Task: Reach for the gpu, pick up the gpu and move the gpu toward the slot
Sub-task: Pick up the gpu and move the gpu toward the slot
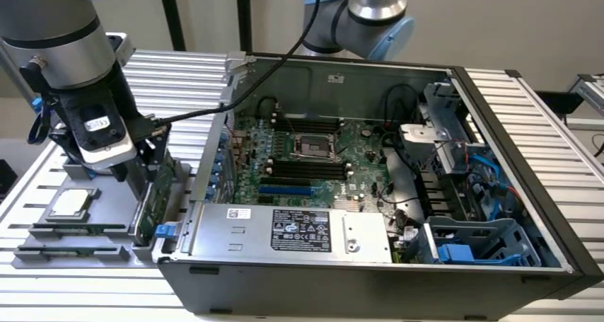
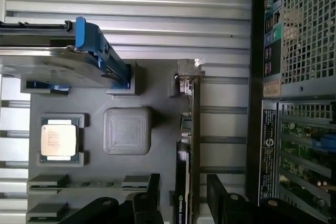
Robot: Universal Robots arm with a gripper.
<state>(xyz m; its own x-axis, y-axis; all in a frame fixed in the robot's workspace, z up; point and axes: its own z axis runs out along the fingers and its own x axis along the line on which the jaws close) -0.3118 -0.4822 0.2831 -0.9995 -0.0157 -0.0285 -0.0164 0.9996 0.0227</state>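
- My tool [image 1: 143, 175] is down over the gray fixture tray [image 1: 104, 250] at the exterior view's lower left. In the wrist view its two black fingers [image 2: 154, 187] stand apart, one on each side of the gpu [image 2: 195, 129]. The tool is open, with a clear gap on at least one side, so nothing is gripped yet.
- The gpu stands on edge in its tray slot, with its silvery bracket [image 2: 189, 74] at the end far from the fingers. It is just beside the outer wall of the computer case [image 1: 378, 71].
- I judge this to be the end of the reach, with the grasp not yet made.
- To do the grasp well, I'd centre the card between the fingers so both pads meet it together and don't tip it in the slot.
- I'd close squarely on flat board rather than on components, since a thin card will likely twist if pinched off-centre.
- The case wall sits close on one side, so I'd watch that finger's clearance.
- The tray also holds a square silver CPU chip [image 2: 59, 141] in its recess and a hard drive [image 2: 47, 66] with blue rails in its own slot.
- It has a blank raised pad [image 2: 127, 130] too, and narrow slots with what seem to be memory sticks [image 2: 47, 182].
- The case holds the motherboard [image 1: 326, 166] with a blue expansion slot [image 1: 286, 191] and a power supply [image 1: 293, 231] along the near wall.
- A blue drive caddy [image 1: 472, 248] sits in the case at the exterior view's lower right.
- Tray and case both rest on the slatted metal table [image 1: 556, 124].
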